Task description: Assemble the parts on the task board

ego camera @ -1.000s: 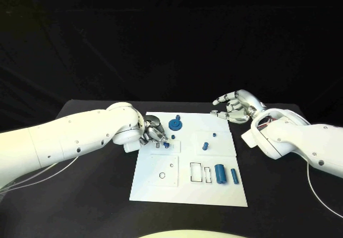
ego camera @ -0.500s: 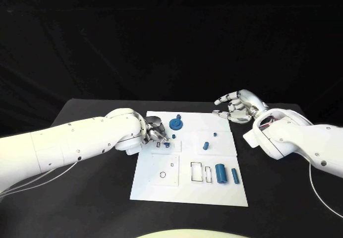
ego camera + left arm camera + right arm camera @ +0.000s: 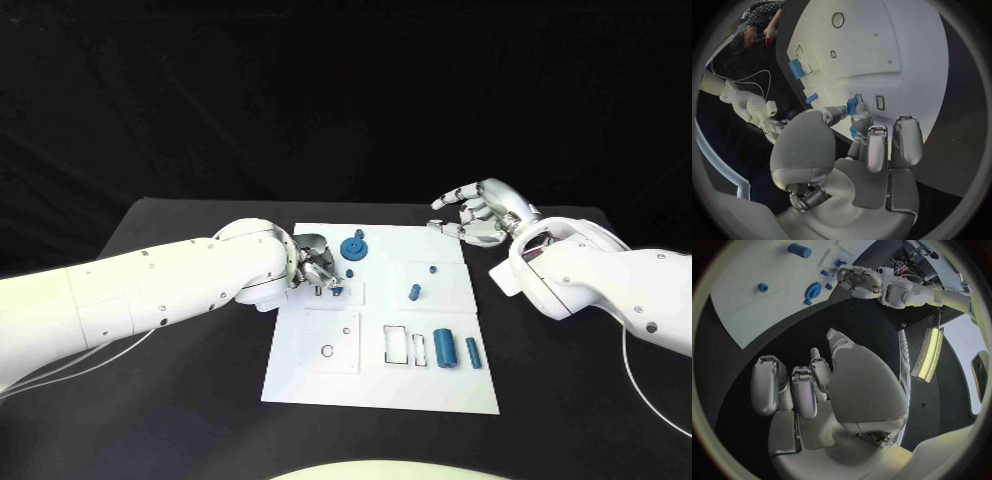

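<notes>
Fingers [image 3: 853,107] of the left hand [image 3: 317,266] pinch a small blue part [image 3: 852,104] over the task board [image 3: 382,380] near its left edge. The right hand [image 3: 480,215] hovers off the board's far right corner above bare worktop [image 3: 577,400], fingers loosely curled, holding nothing.

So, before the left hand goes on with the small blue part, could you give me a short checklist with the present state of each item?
1. Left hand holds a small blue part between its fingers: ok.
2. Part lined up with a slot on the task board: cannot tell; the fingers hide it.
3. Right hand away from the board's middle, holding nothing: ok.
4. Blue gear standing beside the left hand, not touched: ok.
5. Large blue cylinder and thin blue pin lying apart from both hands: ok.
</notes>
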